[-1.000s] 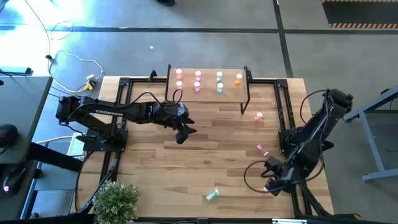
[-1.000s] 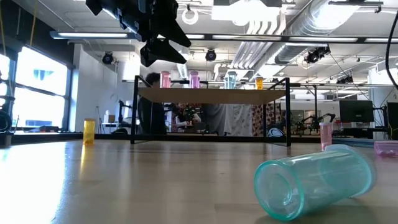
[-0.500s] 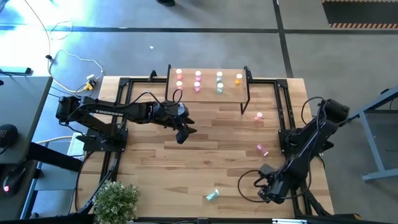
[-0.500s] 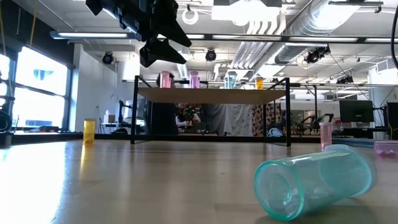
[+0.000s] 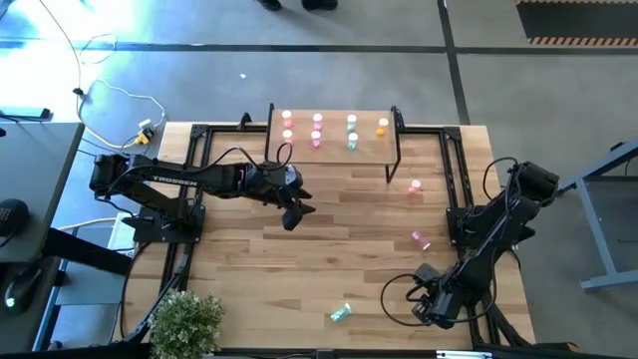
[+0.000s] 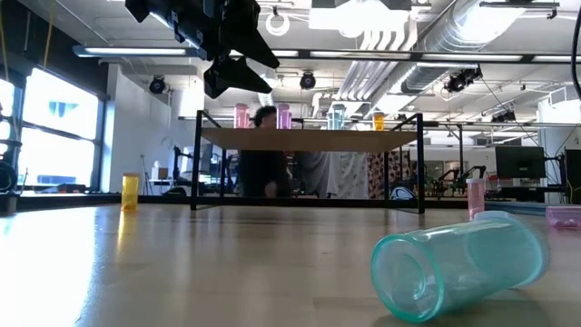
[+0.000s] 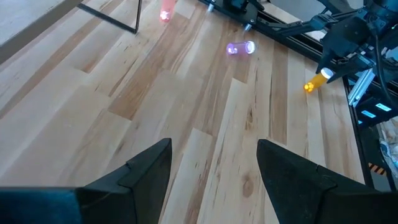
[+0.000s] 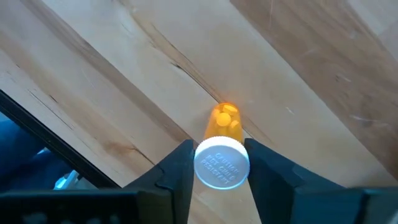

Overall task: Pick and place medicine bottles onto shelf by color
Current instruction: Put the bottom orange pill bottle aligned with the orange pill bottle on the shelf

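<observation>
My right gripper (image 5: 431, 307) is low at the table's near right corner, shut on an orange bottle (image 8: 224, 121) with a white cap. My left gripper (image 5: 292, 214) hangs open over the table's middle, in front of the shelf (image 5: 334, 152), with nothing between its fingers (image 7: 214, 168). On the shelf stand pink (image 5: 287, 125), teal (image 5: 352, 130) and orange (image 5: 382, 127) bottles. A teal bottle (image 5: 340, 313) lies on its side near the front edge. One pink bottle (image 5: 416, 185) stands upright right of the shelf; another (image 5: 421, 240) lies on its side nearer. My right gripper pinches the orange bottle by its white cap (image 8: 222, 163), one finger on each side of it. The fingers come from above, pointing down along the bottle. The bottle's orange body points away below the cap toward the table; whether its bottom touches the wood I cannot tell.
Black metal frames run along the table's left (image 5: 194, 189) and right (image 5: 454, 170) sides. A potted plant (image 5: 184, 324) stands at the near left corner. Bare planks lie between the shelf and the front edge. A person (image 6: 263, 154) shows beyond the shelf.
My right arm has swung toward the table's near edge and gone lower, bringing its gripper down at the near right corner. My left arm and the loose bottles have kept still.
</observation>
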